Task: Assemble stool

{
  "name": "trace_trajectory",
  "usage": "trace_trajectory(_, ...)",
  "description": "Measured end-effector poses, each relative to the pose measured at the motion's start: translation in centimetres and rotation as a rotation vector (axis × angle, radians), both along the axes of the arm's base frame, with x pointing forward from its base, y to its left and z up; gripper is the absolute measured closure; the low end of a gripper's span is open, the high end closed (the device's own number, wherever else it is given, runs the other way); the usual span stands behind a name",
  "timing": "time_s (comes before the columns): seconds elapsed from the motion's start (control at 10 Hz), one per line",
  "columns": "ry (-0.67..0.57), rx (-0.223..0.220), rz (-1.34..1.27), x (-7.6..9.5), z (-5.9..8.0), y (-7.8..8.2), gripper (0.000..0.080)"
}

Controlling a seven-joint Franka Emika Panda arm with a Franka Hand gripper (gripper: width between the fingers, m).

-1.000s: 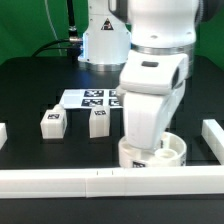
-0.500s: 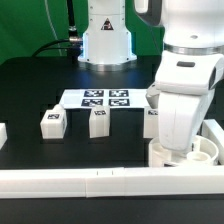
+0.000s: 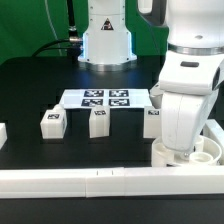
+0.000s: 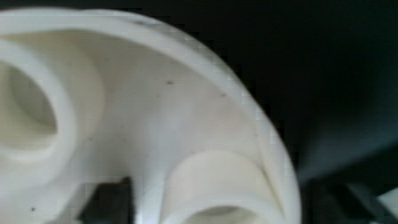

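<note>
In the exterior view the arm point(image 3: 185, 90) is standing low over the round seat point(image 3: 200, 152), which is lying at about 4 o'clock of the table point(image 3: 30, 90). The seat is sitting in the corner where the front rail point(image 3: 90, 179) and the side rail point(image 3: 213, 135) are meeting. I think it is being kept there so that the two rails are stopping it from sliding or turning when the legs are later pushed into it.

The wrist view is showing the seat very close, with its rim and two open sockets point(image 4: 222, 195) facing up. The gripper point(image 4: 228, 200) is reaching down at this rim, but the picture is blurred, so I cannot tell if the jaws are clamping the rim or are free of it.

Three legs point(image 3: 98, 122) are waiting in a row at 9 o'clock from the arm, the rightmost one close behind the seat. The marker board point(image 3: 100, 98) is lying just behind them, at 12 o'clock
</note>
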State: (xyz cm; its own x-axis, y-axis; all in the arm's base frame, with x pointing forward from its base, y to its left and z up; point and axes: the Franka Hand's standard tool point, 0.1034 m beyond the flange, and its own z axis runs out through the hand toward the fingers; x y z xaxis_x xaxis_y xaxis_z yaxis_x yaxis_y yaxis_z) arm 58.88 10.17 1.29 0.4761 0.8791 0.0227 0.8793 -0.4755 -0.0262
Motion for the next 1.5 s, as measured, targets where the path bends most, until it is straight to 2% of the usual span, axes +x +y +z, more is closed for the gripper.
trace_trajectory(0.1, 0.000, 0.000, 0.000, 0.0, 0.0, 0.0, 0.0202)
trace_trajectory(0.2, 0.002, 0.000, -0.006, 0.0, 0.1, -0.1, 0.0160)
trace_trajectory(0.3, -0.002, -0.002, -0.030, 0.2, 0.9, -0.3, 0.0160)
trace_trajectory(0.5, -0.013, -0.008, -0.135, -0.4, 3.0, 0.8, 0.0153)
trace_trajectory(0.7, -0.015, -0.017, -0.137, -0.7, 4.9, 0.3, 0.0151)
trace_trajectory(0.8, -0.018, -0.021, -0.117, -0.9, 5.4, -0.7, 0.0151)
trace_trajectory(1.0, -0.022, -0.026, -0.113, -2.3, 5.1, -3.2, 0.0151)
trace_trajectory(1.1, -0.023, -0.024, -0.110, -2.2, 5.1, -2.8, 0.0151)
trace_trajectory(1.5, -0.020, -0.023, -0.175, -2.2, 5.0, -2.7, 0.0151)
